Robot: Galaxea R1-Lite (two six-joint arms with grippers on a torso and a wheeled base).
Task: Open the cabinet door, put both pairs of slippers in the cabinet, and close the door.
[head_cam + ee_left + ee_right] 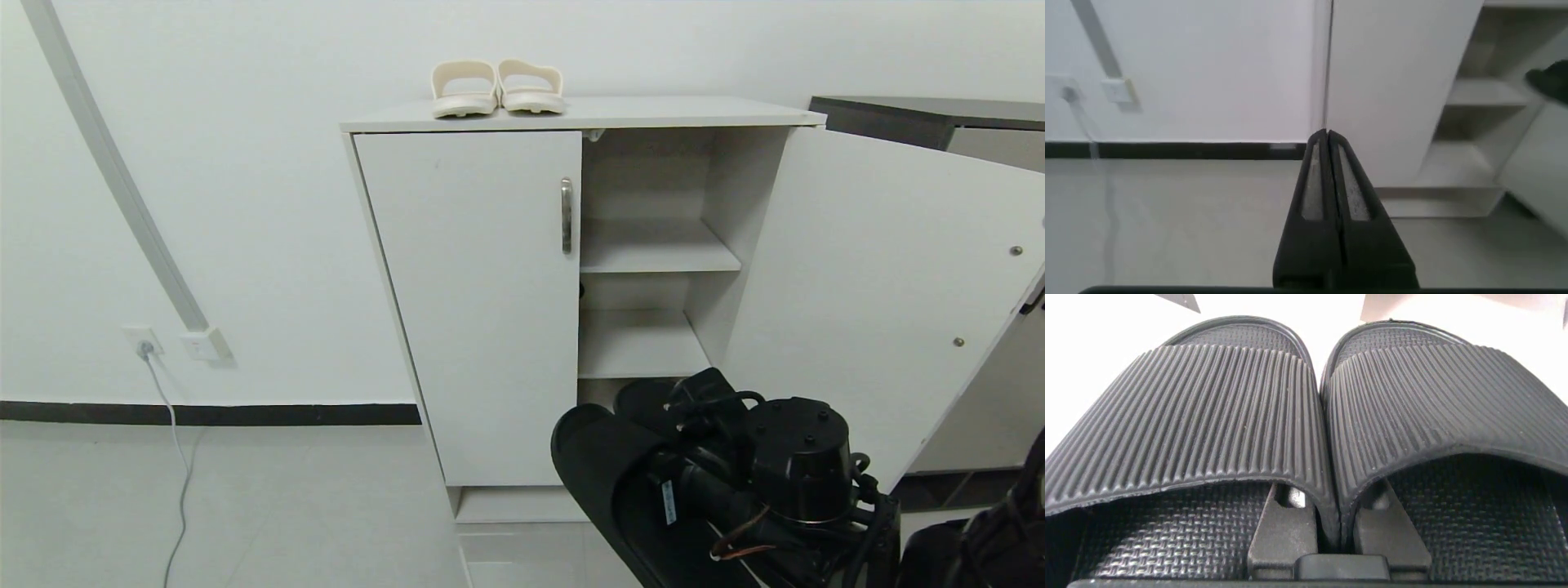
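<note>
A white cabinet (469, 310) stands against the wall with its left door shut and its right door (882, 286) swung open, baring two shelves (657, 253). A cream pair of slippers (498, 88) rests on the cabinet top. My right gripper (1328, 531) is shut on a black pair of slippers (1315, 425), pinching their two inner edges together; in the head view the black slippers (608, 457) hang low in front of the open compartment. My left gripper (1328, 175) is shut with nothing in it, low over the floor to the cabinet's left.
A dark cabinet (939, 118) stands behind the open door at the right. A wall socket with a cable (167, 408) sits on the left wall, above a black skirting strip. Pale floor tiles (245, 506) lie open to the left.
</note>
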